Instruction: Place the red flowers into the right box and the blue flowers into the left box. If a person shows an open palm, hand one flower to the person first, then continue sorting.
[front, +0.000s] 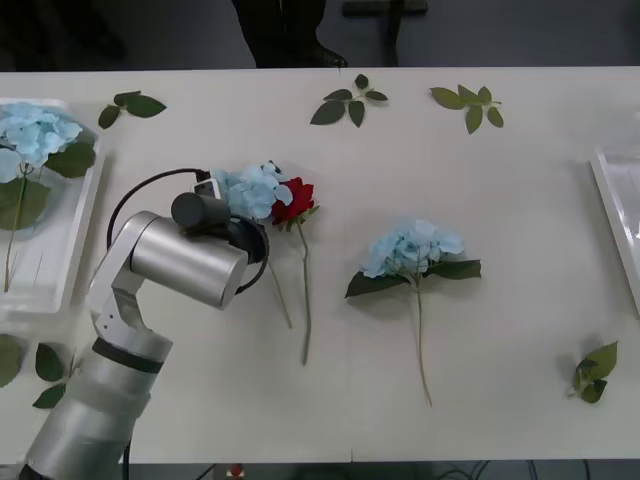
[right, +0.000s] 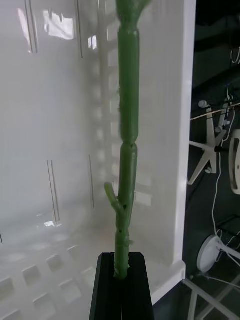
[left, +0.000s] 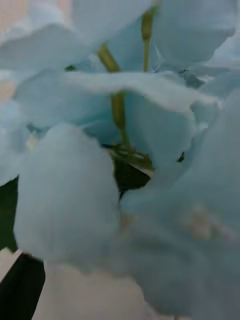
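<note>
Left pincer (front: 243, 205) is buried in a blue hydrangea head (front: 250, 190) on the tabletop (front: 500, 330), can't tell its spread. Right pincer (right: 121, 270) pinches a green stem (right: 127, 150) over the right box (right: 60, 150). That red rose (front: 293, 199) touches the hydrangea, so lifting might drag it along

The left arm (front: 150, 290) rises from the seven o'clock corner of the front view, elbow bent, forearm pointing toward two o'clock, wrist tipped down at the table. The right gripper (right: 121, 280) has its black fingers (right: 107, 287) pressed together around a thin green stem (right: 127, 150).
</note>
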